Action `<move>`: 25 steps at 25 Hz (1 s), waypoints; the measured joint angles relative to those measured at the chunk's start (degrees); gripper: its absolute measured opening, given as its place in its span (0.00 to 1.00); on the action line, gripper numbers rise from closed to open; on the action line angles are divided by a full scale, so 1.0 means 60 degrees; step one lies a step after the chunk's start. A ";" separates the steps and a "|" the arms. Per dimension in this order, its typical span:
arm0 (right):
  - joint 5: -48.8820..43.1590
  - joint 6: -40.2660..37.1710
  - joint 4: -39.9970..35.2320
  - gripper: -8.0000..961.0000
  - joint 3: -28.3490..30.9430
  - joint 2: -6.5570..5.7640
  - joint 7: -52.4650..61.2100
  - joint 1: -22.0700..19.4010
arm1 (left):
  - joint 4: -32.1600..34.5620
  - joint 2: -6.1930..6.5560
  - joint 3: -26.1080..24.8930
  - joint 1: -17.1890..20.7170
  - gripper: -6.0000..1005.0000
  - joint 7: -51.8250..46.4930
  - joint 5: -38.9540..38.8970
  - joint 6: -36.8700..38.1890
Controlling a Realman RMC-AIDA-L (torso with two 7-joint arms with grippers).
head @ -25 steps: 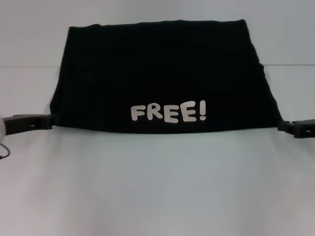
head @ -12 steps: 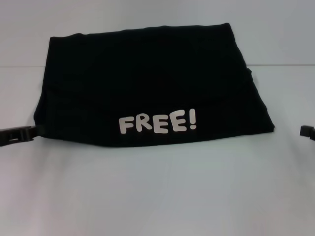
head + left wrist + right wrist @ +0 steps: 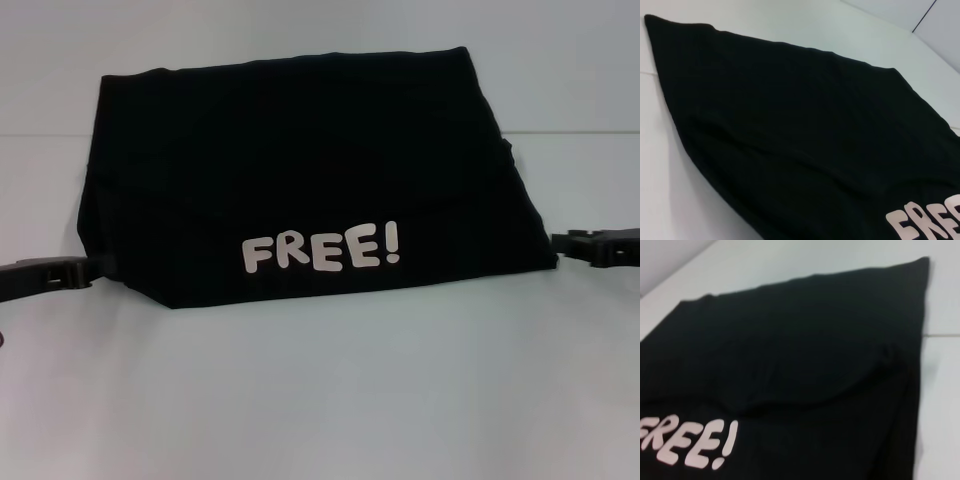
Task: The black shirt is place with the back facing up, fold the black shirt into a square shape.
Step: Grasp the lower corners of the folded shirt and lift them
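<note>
Black shirt (image 3: 300, 170) lies mid-bench as a wide folded band, "FREE!" lettering (image 3: 320, 250) up along its near edge, so we judge a side fold is next to square it. Left pincer (image 3: 85, 272) sits at the shirt's near-left corner and right pincer (image 3: 562, 243) at the near-right corner; we can't tell whether either is apart or clamped on cloth. We should grab all layers at the corners, lift low, and carry evenly so the edges land flush.
</note>
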 joint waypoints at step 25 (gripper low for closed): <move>-0.0243 0.1934 0.0400 0.44 -0.1778 0.0464 0.0277 0.0589 | -0.0077 0.0020 -0.0006 -0.0086 0.01 0.0037 -0.0035 0.0012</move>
